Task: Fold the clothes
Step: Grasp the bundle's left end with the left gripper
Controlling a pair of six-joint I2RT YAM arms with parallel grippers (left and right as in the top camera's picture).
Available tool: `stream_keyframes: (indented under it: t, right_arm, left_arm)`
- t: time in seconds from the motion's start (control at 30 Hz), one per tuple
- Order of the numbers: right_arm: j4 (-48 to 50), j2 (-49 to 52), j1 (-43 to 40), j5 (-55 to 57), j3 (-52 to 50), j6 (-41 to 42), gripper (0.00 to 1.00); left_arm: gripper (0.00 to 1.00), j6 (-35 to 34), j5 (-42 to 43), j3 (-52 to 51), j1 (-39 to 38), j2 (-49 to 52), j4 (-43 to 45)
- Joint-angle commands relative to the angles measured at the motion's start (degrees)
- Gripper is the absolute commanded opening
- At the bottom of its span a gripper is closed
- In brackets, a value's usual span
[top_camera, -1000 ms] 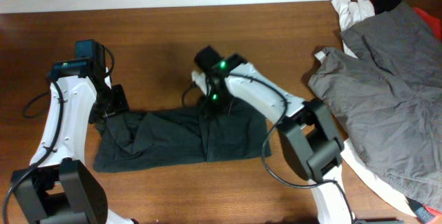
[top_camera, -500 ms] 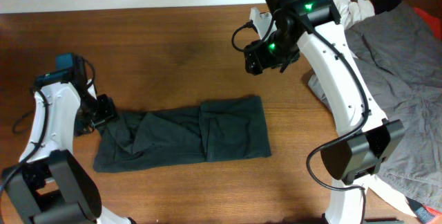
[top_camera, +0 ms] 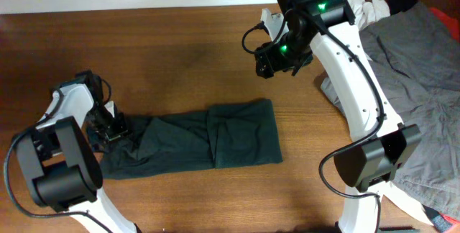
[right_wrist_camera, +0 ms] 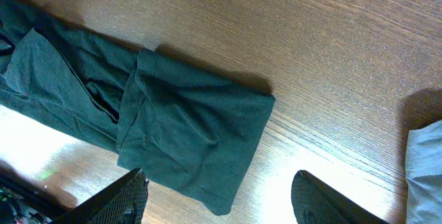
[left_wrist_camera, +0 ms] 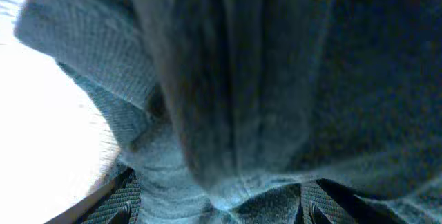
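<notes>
The clothes, a dark T-shirt [top_camera: 215, 136], lie folded into a long strip across the front middle of the table. No lettering shows. My left gripper [top_camera: 108, 126] is down on the strip's left end. In the left wrist view the fabric [left_wrist_camera: 276, 79] fills the frame and bunches between the wide-apart fingers [left_wrist_camera: 128, 200]; the jaws are open. My right gripper [top_camera: 267, 66] hangs open high above the back of the table, clear of the shirt. The right wrist view looks down on the strip's right end [right_wrist_camera: 186, 127], with nothing between the fingers [right_wrist_camera: 324, 200].
A heap of grey garments [top_camera: 410, 96] covers the table's right side, with a white cloth [top_camera: 363, 10] and a black item [top_camera: 402, 1] at the back right. A grey corner [right_wrist_camera: 425, 162] shows at the right wrist view's edge. Bare wood [top_camera: 180, 53] lies behind the shirt.
The right gripper let go of the shirt's middle and rose to the back right, then held still. The left gripper came down onto the shirt's left end.
</notes>
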Motion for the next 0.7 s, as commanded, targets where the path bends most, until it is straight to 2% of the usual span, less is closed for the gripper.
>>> stream_keyframes:
  t: [0.0, 0.17, 0.3, 0.37, 0.47, 0.67]
  right_arm:
    - [-0.3, 0.4, 0.1, 0.2, -0.2, -0.6, 0.71]
    - [-0.5, 0.4, 0.1, 0.2, -0.2, -0.7, 0.71]
    - [-0.5, 0.4, 0.0, 0.3, -0.2, -0.7, 0.71]
    - [-0.5, 0.4, 0.0, 0.3, -0.2, -0.7, 0.71]
    - [-0.4, 0.4, 0.0, 0.3, -0.2, -0.7, 0.71]
    - [-0.8, 0.4, 0.0, 0.3, -0.2, -0.6, 0.71]
  left_arm:
    - [0.73, 1.0, -0.4, -0.6, 0.3, 4.1, 0.9]
    - [0.73, 1.0, -0.4, -0.3, 0.3, 5.2, 0.3]
    - [0.74, 0.6, -1.6, 4.7, 0.3, 3.7, -3.5]
    - [0.77, 0.3, -3.0, 6.3, 0.3, 2.1, -4.3]
    - [0.78, -1.1, -6.0, 6.5, 0.3, 0.3, -4.3]
    - [0.78, -1.5, -5.8, 4.0, 0.3, 0.5, -2.0]
